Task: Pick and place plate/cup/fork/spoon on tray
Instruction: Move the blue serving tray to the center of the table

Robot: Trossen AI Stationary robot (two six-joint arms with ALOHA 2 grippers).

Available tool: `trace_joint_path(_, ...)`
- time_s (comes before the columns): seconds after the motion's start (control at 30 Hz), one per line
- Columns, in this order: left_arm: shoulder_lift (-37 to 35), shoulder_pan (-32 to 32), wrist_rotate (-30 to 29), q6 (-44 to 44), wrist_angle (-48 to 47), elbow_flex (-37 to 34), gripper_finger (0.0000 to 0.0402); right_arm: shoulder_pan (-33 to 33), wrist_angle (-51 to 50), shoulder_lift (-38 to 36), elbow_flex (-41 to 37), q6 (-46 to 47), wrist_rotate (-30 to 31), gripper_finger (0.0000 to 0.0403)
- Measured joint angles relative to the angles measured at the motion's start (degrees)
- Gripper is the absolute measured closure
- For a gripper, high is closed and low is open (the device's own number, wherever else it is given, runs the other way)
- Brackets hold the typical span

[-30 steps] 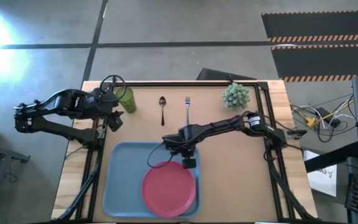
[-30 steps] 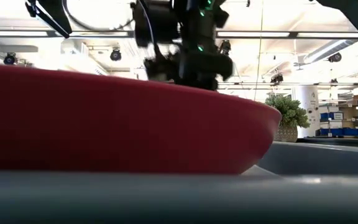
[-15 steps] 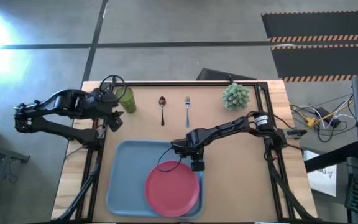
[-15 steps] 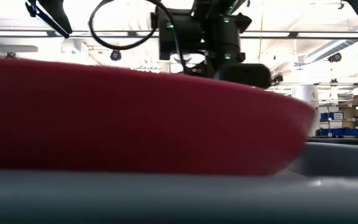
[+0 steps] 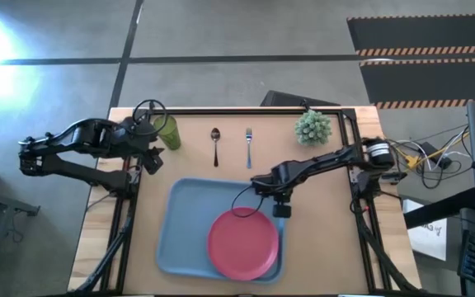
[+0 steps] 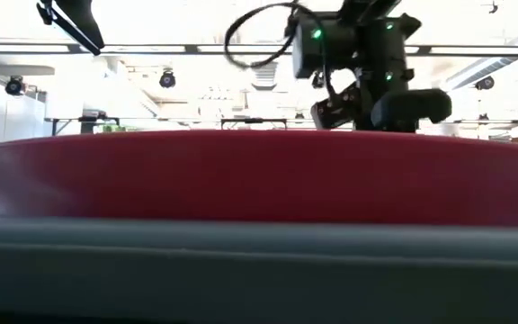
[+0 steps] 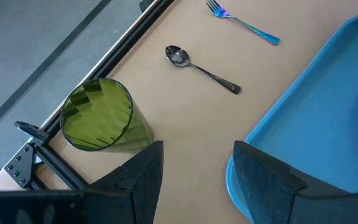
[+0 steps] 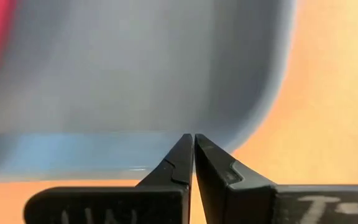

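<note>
Tray [image 5: 184, 223] is lying on the near half of the surface [image 5: 320, 239], light blue, with the plate [image 5: 243, 245] sitting flat inside its right portion, rim close to the tray's right wall. Right hand [image 5: 280, 208] is hovering at the tray's far right corner, just beyond the plate's rim; in the right wrist view its fingers [image 8: 180, 163] are pressed together with nothing between them and are touching or nearly touching the tray's rim, so it appears to be nudging the tray rather than carrying anything. Judgement: plate placement looks done; cup, fork and spoon are outstanding. Left hand [image 5: 151, 157] is waiting at the far left of the surface with fingers [image 7: 143, 177] spread, the cup [image 5: 168, 131] standing upright just beside it and not between them. Cup [image 7: 98, 115] is the natural next pick: centre the spread fingers around its wall before closing, grip lightly since thin plastic may flex, lift straight up, set it down in the bare left part of the tray. Spoon [image 5: 215, 144] and fork [image 5: 248, 143] are lying parallel at the far edge, slightly apart, handles pointing toward the tray; being flat and slim, they are calling for a low pinch across the handle.
</note>
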Motion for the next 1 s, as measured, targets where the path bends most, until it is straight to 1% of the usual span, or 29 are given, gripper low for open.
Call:
trace_joint_path(0.13, 0.0, 0.0, 0.0, 0.0, 0.0, 0.0, 0.0224, 0.8, 3.4, -4.0, -2.4, 3.2, -0.8, 0.0394)
trace_joint_path(0.3, 0.0, 0.0, 0.0, 0.0, 0.1, 0.0, 0.0223, 2.9, 10.3, -6.6, -2.6, 6.1, -6.4, 0.0394)
trace_joint_path(0.37, 0.0, 0.0, 0.0, -0.1, 0.1, 0.0, 0.0224, 4.2, 12.1, -6.7, -2.6, 7.2, -6.3, 0.0394)
trace_joint_path(0.5, 0.0, 0.0, 0.0, -0.1, 0.3, 0.0, 0.0223, 5.8, 12.2, -5.9, -2.8, 8.9, -6.3, 0.0394)
trace_joint_path(0.8, 0.0, 0.0, 0.0, -0.1, 0.2, 0.0, 0.0224, 7.7, 12.5, -4.4, -6.5, 12.2, -6.4, 0.0394)
trace_joint_path(1.0, 0.0, 0.0, 0.0, -0.1, 0.2, 0.0, 0.0223, 8.4, 16.7, -4.4, -9.1, 16.2, -6.4, 0.0394)
